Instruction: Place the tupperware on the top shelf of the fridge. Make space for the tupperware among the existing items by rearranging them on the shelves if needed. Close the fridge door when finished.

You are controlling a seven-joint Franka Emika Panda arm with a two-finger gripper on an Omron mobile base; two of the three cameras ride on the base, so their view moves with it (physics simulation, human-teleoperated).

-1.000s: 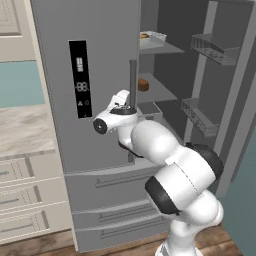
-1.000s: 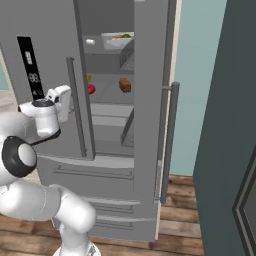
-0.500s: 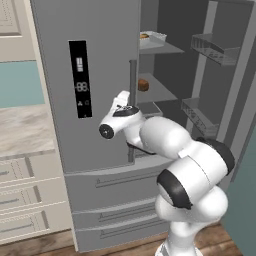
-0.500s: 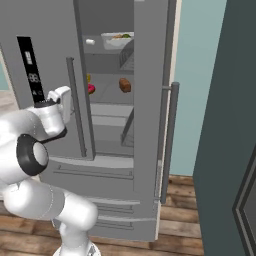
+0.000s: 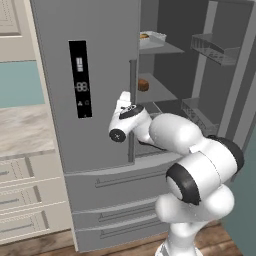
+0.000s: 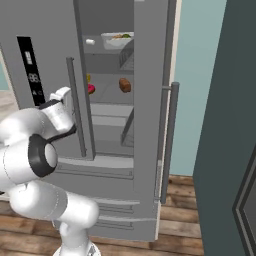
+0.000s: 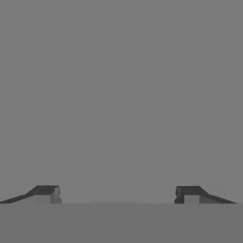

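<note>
Grey fridge [image 5: 100, 75] stands ajar; at nine o'clock the gripper [image 5: 123, 100] gapes wide, empty, close against the left door. At one o'clock the tupperware [image 6: 117, 40] sits on the top shelf [image 5: 162, 48]. Swinging the right door [image 6: 150, 100] shut needs a broad, steady push.

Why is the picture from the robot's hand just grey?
Hand view: the gripper is open and faces a flat grey surface with nothing to see on it. Left base view: the hand sits right against the fridge door, lit evenly, no glare.
</note>
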